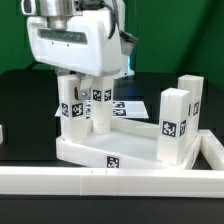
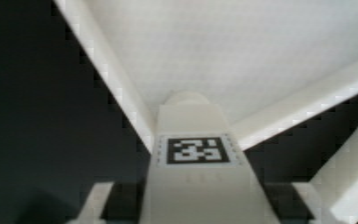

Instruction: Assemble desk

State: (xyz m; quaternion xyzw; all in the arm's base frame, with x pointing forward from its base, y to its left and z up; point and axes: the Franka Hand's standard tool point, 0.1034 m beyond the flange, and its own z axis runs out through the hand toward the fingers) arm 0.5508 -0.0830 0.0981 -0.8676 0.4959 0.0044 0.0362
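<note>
Black tabletop (image 1: 20,110) surrounds the desk (image 1: 130,150); end effector (image 2: 190,190) grips a partly hidden leg (image 2: 194,130).

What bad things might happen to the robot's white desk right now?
1. The gripper is clamped on one leg standing on the slab. If that leg is tilted, it might jam in its corner socket or slip from the fingers.
2. Another leg stands right beside it, so the gripper could bump it.
3. Two more legs stand upright at the exterior view's right; a jolt to the slab might tip them.
</note>
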